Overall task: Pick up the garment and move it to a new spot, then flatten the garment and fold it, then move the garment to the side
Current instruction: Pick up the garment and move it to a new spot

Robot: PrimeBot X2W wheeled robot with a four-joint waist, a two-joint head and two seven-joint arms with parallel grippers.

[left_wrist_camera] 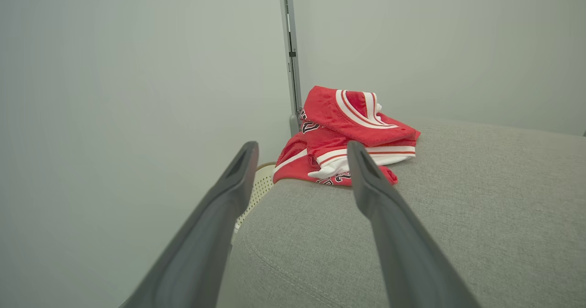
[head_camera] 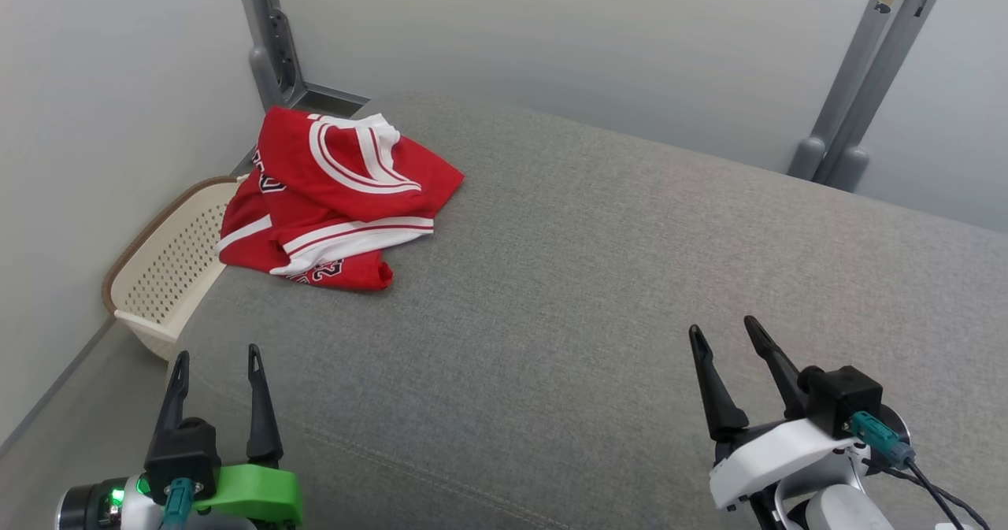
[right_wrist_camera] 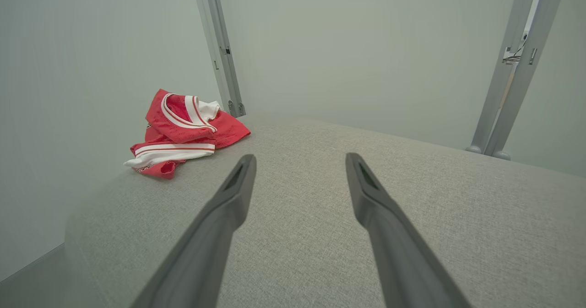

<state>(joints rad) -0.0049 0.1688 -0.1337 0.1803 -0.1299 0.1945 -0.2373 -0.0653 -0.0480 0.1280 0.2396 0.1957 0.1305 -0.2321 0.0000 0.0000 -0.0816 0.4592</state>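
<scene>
Left gripper (head_camera: 218,352) and right gripper (head_camera: 722,325), two in all, sit at the bottom corners of the head view. Each has its two dark fingers spread apart and grasps nothing. One garment (head_camera: 331,199), red with white stripes, lies bunched at the far left corner of the single grey cushion (head_camera: 591,278), well apart from both grippers. Its left edge hangs over one cream perforated basket (head_camera: 169,266) standing on the floor beside the cushion. Two grey metal posts rise against the wall: one (head_camera: 272,42) behind the garment and one (head_camera: 874,73) at the far right.

From the left wrist, the two fingers (left_wrist_camera: 229,193) frame the crumpled garment ahead, near the cushion's edge. A sliver of the basket shows below it, and one post stands behind it.

From the right wrist, the two fingers (right_wrist_camera: 229,198) are parted over bare cushion. The garment lies off to the far left, with both posts visible against the wall.
</scene>
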